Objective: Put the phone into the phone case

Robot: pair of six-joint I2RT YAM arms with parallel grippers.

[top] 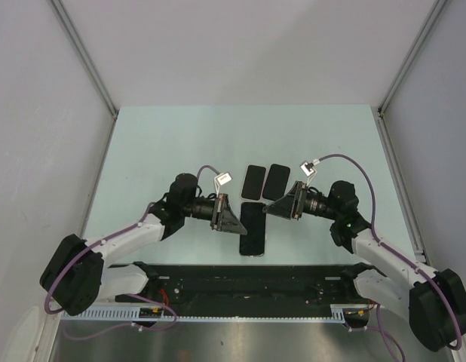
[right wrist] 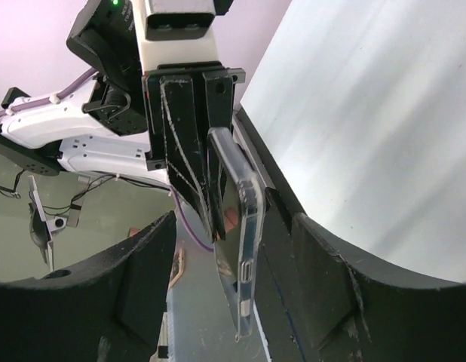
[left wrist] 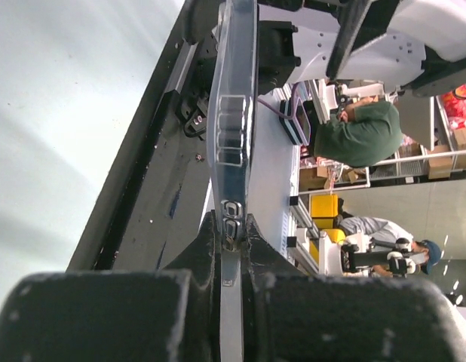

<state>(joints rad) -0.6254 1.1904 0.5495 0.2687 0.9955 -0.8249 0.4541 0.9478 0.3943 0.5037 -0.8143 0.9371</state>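
The phone (top: 253, 228) is held flat above the table, between the two arms. A clear phone case (right wrist: 248, 226) wraps its rim, and the case's side buttons (left wrist: 231, 136) show in the left wrist view. My left gripper (top: 234, 220) is shut on the cased phone, fingers (left wrist: 203, 256) pinching both faces. From the other side my right gripper (top: 274, 207) is open. Its jaws stand wide either side of the phone's free end, the right finger (right wrist: 293, 249) close against the case. The left gripper's black fingers (right wrist: 189, 143) show behind the phone in the right wrist view.
Two dark, phone-shaped slabs (top: 253, 180) (top: 277, 181) lie side by side flat on the pale table just beyond the grippers. A black rail (top: 240, 283) runs along the near edge between the arm bases. Grey walls close in the left and right sides.
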